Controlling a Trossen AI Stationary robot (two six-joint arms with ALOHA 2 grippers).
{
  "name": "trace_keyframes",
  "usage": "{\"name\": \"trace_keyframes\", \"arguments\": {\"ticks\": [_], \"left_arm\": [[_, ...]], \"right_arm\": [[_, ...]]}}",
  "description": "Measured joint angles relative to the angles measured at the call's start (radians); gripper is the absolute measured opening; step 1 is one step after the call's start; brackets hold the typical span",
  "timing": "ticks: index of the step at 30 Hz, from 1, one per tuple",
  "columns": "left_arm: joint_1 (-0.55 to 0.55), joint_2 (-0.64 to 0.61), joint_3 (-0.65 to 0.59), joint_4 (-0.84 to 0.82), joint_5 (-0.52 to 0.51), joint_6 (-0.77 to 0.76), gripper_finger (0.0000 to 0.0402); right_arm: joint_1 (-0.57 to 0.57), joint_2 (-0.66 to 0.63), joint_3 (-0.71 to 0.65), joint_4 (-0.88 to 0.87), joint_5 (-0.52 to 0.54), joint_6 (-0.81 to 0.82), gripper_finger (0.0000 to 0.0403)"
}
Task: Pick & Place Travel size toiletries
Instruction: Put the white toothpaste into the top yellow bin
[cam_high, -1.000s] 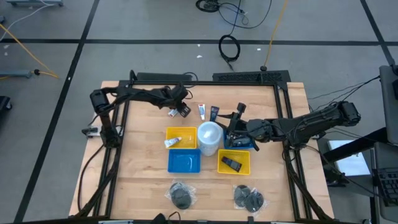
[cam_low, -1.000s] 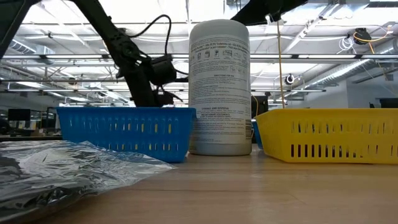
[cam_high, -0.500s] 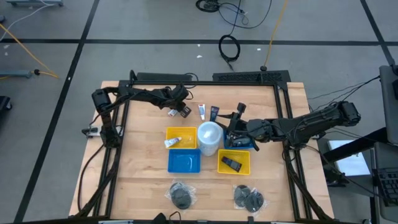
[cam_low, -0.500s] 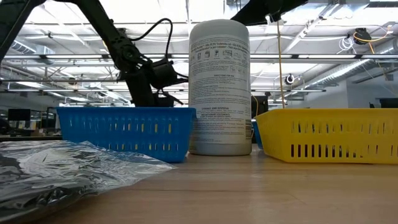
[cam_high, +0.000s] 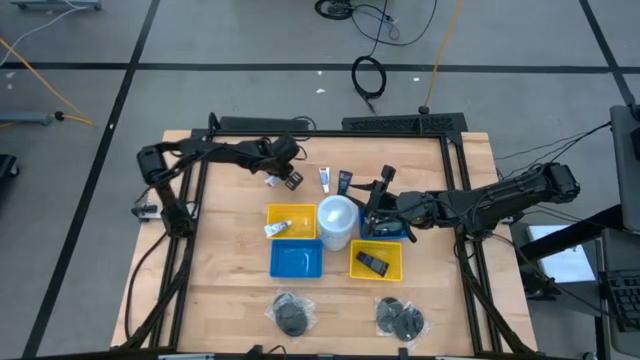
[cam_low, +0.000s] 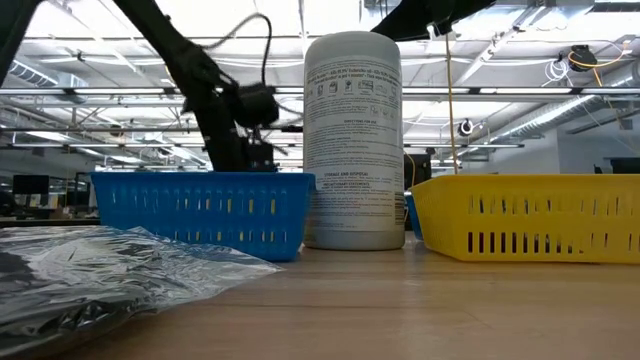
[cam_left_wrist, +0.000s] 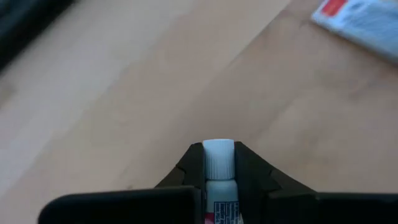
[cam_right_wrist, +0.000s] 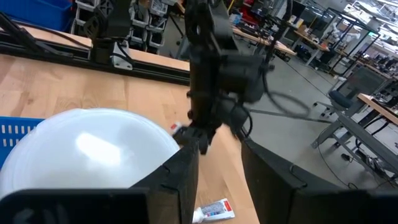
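Left gripper (cam_left_wrist: 219, 163) pinches a white squeeze tube (cam_left_wrist: 218, 168) near the table's (cam_high: 230, 290) far edge, likely basket-bound; right gripper (cam_right_wrist: 217, 165) waits, spread.

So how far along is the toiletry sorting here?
Done: a white tube lies in one yellow basket, a dark pack in the other. In hand: the left gripper is shut on a small tube. Left: two tubes on the table and wrapped pieces near the front edge.
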Motion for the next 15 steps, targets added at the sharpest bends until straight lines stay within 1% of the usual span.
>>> {"name": "trace_keyframes", "arguments": {"ticks": [4, 7, 11, 15], "left_arm": [[-0.031, -0.117, 0.000, -0.085, 0.006, -0.019, 0.0038], [-0.081, -0.206, 0.000, -0.121, 0.054, -0.037, 0.0038], [-0.181, -0.291, 0.001, -0.157, 0.059, -0.087, 0.0040], [-0.300, -0.337, 0.001, -0.157, 0.081, -0.115, 0.0042]], "right_arm": [[0.000, 0.000, 0.000, 0.000, 0.000, 0.013, 0.0114], [0.000, 0.000, 0.000, -0.002, 0.000, 0.026, 0.0114], [0.000, 0.000, 0.000, -0.001, 0.000, 0.026, 0.0114], [0.000, 0.000, 0.000, -0.001, 0.000, 0.026, 0.0114]]}}
